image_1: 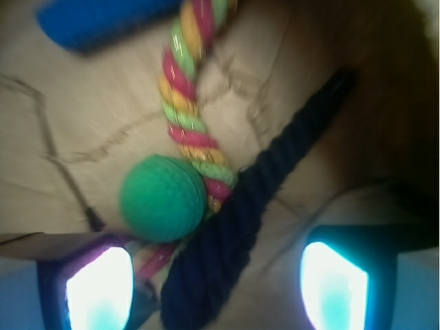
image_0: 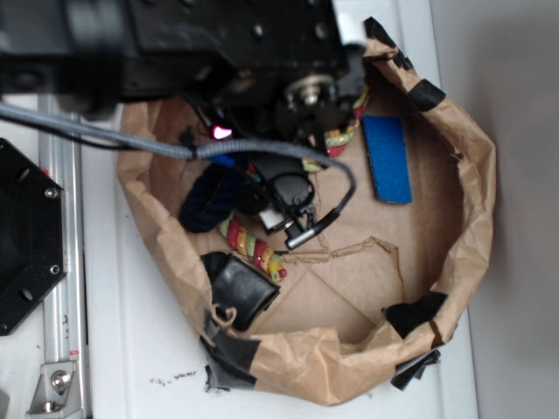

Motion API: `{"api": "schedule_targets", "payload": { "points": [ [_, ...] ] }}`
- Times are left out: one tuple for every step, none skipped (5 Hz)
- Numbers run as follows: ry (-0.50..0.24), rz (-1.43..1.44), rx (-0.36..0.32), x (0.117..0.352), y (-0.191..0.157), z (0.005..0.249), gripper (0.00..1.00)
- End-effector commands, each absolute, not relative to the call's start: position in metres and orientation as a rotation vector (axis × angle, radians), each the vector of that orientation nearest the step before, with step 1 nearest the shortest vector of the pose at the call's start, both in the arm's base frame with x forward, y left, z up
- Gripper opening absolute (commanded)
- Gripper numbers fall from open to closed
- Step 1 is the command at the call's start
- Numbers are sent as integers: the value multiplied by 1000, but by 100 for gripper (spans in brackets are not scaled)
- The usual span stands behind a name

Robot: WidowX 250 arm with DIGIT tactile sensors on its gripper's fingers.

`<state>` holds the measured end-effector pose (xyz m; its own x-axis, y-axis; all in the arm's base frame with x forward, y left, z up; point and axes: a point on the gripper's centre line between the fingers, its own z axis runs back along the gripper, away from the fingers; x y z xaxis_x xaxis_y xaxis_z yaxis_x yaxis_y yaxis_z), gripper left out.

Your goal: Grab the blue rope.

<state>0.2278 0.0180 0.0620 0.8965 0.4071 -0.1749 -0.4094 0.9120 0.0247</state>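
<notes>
Approach step: gripper [image_1: 216, 289] jaws spread, straddling blue rope [image_1: 234, 227] beside green ball [image_1: 163, 198]; next, descend and close.

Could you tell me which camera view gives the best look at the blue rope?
The wrist view: the blue rope runs nearly unobstructed across the frame, between the lit fingers. The exterior view shows only a short dark end, the rest hidden under the arm.

White tabletop [image_0: 131, 349], grey wall [image_0: 515, 70] at right.
</notes>
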Motion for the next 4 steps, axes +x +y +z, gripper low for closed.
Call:
{"api": "schedule_targets", "payload": {
  "points": [
    [240, 257, -47, 200, -17, 31, 100],
    [267, 315, -49, 200, -13, 30, 5],
    [281, 323, -56, 202, -11, 29, 0],
    [278, 311, -53, 203, -13, 29, 0]
  ]
}}
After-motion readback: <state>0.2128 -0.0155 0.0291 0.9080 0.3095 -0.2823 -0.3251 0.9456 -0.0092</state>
